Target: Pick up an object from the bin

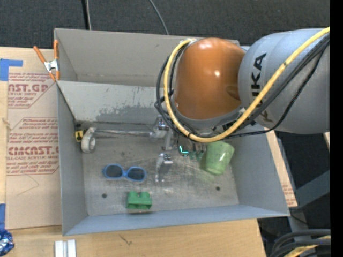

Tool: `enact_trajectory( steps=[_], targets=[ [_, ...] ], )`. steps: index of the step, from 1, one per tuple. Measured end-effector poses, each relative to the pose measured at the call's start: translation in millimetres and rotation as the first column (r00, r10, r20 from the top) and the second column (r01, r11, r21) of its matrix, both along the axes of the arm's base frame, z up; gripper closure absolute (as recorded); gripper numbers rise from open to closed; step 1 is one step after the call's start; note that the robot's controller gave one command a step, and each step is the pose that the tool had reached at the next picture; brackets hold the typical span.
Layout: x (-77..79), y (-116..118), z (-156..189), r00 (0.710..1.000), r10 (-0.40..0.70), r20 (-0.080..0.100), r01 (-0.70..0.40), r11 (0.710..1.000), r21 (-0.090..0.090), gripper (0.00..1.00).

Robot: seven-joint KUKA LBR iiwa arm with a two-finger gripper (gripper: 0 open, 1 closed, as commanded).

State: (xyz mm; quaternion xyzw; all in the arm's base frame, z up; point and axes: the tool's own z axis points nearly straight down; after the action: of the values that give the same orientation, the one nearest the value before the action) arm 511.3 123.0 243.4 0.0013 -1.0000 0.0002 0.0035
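Four loose things sit on the scuffed grey floor of a metal bin [69,159], and the tool among them is empty.

Dark floor lies beyond the bin's far wall. The tool [163,148] hangs low under the arm's orange cover [206,79], its two fingers spread apart with nothing seen between them (whether the tips touch the bin floor I cannot tell). Nearest is a pale green cup [217,157], tilted, just beside the tool on the arm's side. On the tool's other side lies a pair of blue sunglasses [124,172]. A green block [139,199] sits toward the near wall, and a white ring [87,140] lies well apart, beyond the sunglasses.
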Motion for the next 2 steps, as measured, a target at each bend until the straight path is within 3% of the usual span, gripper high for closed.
enact_trajectory(
  steps=[1,2],
  targets=[
    [-13.4,-3,-112,0.997,0.081,-0.001,-0.081,0.997,-0.001,0.0],
    [11.9,5,-156,0.999,-0.034,0.019,0.034,0.999,0.003,0.0]
  ],
)
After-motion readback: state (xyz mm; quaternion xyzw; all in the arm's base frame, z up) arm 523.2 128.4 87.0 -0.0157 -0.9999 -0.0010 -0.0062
